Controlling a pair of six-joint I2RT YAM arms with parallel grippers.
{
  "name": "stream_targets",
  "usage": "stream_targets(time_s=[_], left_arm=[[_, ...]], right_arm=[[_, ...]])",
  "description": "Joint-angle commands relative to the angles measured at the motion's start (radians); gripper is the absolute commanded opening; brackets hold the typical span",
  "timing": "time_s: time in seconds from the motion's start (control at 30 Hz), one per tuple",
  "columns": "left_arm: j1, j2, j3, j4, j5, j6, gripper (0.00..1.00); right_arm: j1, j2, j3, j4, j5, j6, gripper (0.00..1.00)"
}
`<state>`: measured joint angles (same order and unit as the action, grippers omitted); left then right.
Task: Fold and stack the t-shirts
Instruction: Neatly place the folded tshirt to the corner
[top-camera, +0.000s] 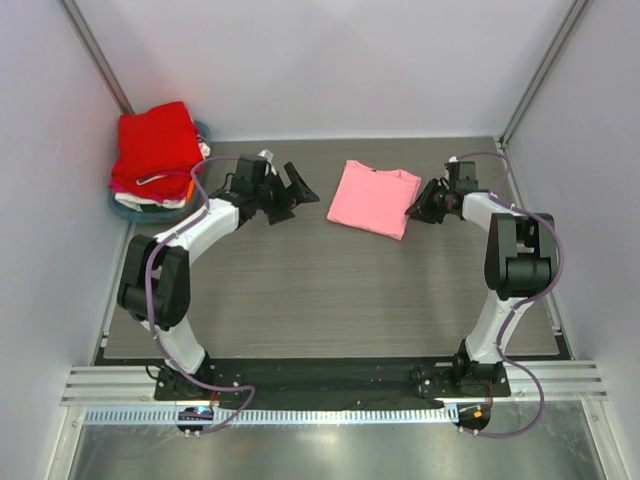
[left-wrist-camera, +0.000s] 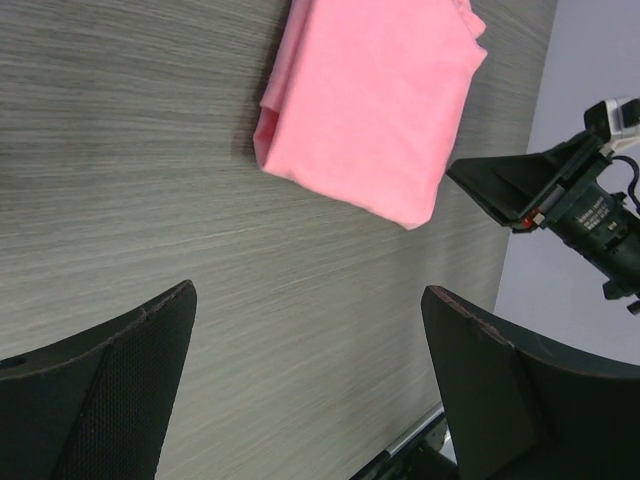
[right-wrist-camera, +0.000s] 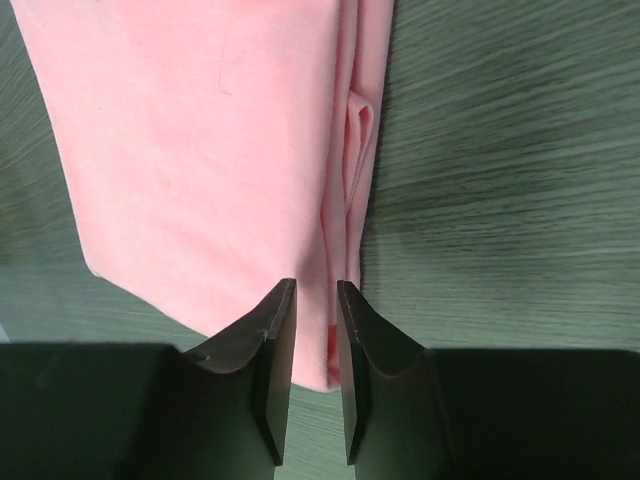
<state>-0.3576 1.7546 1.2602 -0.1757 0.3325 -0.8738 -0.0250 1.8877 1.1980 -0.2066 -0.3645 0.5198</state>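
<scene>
left claw (left-wrist-camera: 308, 288) wide open | right claw (right-wrist-camera: 316, 284) nips pink t-shirt (top-camera: 374, 198) edge, seen from right wrist | top view only: red-topped stack (top-camera: 155, 145)

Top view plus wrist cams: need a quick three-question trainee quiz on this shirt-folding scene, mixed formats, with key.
1. True or false: the left gripper has its fingers spread wide and holds nothing.
2. What colour is the top shirt of the stack in the far left corner? A white, B red, C orange.
3. Which gripper is at the edge of the folded pink t-shirt?
Key: 1 true; 2 B; 3 the right gripper.
</scene>
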Motion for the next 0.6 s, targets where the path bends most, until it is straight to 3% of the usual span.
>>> stream_targets(time_s=[0.0, 0.33, 0.43, 0.57], left_arm=[[-0.004, -0.081, -0.033, 0.019, -0.004, 0.027, 0.94], [-0.011, -0.116, -0.064, 0.008, 0.008, 0.038, 0.93], [-0.012, -0.119, -0.064, 0.005, 0.010, 0.039, 0.92], [-0.014, -0.133, -0.073, 0.004, 0.013, 0.041, 0.92]], right_arm=[[0.007, -0.002, -0.011, 0.047, -0.031, -0.012, 0.29], [0.014, 0.031, -0.009, 0.052, -0.056, -0.012, 0.16], [0.014, 0.034, -0.003, 0.042, -0.045, -0.010, 0.01], [0.004, 0.019, 0.020, -0.042, 0.083, -0.021, 0.01]])
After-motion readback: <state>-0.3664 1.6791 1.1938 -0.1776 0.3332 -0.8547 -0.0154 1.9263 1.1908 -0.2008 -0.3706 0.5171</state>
